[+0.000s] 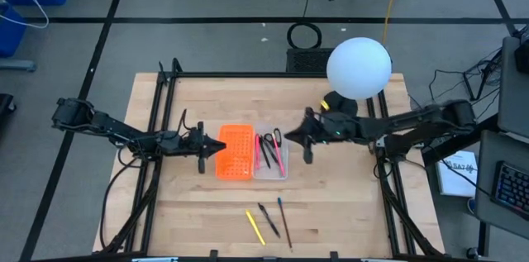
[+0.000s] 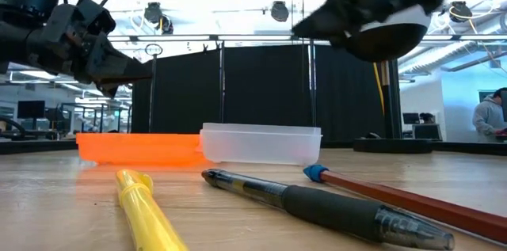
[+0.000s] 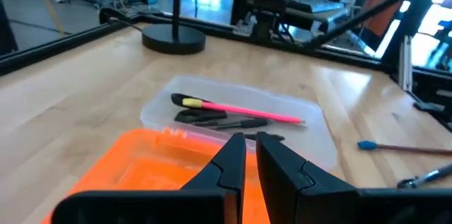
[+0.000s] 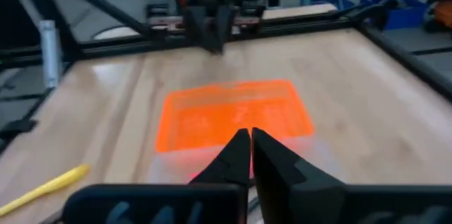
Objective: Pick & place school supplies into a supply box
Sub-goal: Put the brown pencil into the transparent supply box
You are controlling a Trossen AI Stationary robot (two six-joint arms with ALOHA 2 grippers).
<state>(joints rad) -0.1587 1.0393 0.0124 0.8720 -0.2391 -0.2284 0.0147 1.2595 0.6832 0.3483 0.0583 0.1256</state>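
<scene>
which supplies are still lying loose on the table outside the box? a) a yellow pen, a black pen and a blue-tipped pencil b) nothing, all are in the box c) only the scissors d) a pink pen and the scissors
a: in the high view the yellow pen, black pen and blue-tipped pencil lie on the wood near the front edge, apart from the supply box, whose clear tray holds the pink pen.

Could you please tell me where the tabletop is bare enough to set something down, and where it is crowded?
Bare wood lies along the far edge of the table and in its near left corner. The middle is crowded: the supply box, with the left hand and right hand at its ends. The yellow pen, black pen and pencil fill the near middle.
</scene>
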